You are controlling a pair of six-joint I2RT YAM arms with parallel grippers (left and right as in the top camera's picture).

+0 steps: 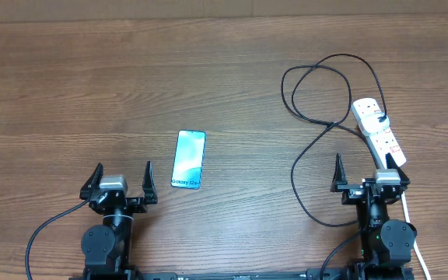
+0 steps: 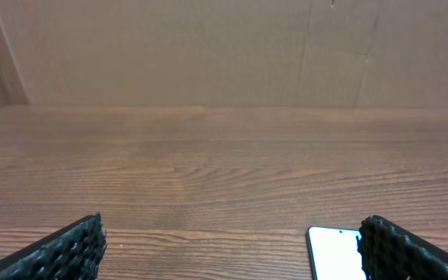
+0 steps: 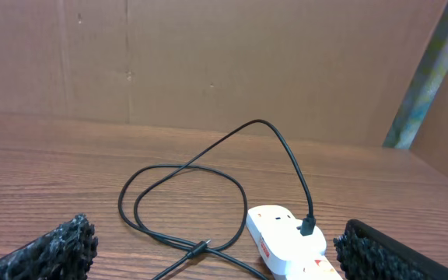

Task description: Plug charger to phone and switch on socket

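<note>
Left gripper [image 1: 123,183]: jaws spread wide, nothing between them, hovering over the wooden table [image 1: 68,93] just near-left of the phone [image 1: 188,159]. The left wrist view catches the phone's corner beside the right-hand finger [image 2: 411,253], not touching.

Right gripper [image 1: 368,169]: also spread wide and empty, well to the right of the phone, at about the same depth as the other claw.

The phone lies flat, screen up and lit, long axis running near to far, with the "Galaxy S24+" text at its near short edge. Nothing is plugged into it.

The socket [image 1: 378,128] is far right of the phone and slightly farther back: a white power strip lying at an angle, its near end right by the right gripper's outer finger (contact can't be judged from the overhead view). A black plug [image 3: 308,227] sits in it. Red switch marks [image 3: 264,250] are visible, but the on/off position is unreadable.

The charger [image 3: 257,121] is a thin black cable that rises from that plug and sprawls in loose loops between the phone and the strip, nearer the strip. Its plug tip [image 3: 201,247] lies on the table just left of the strip, well apart from the phone.

Farthest back, beyond the phone, is a brown cardboard wall [image 2: 208,47].
</note>
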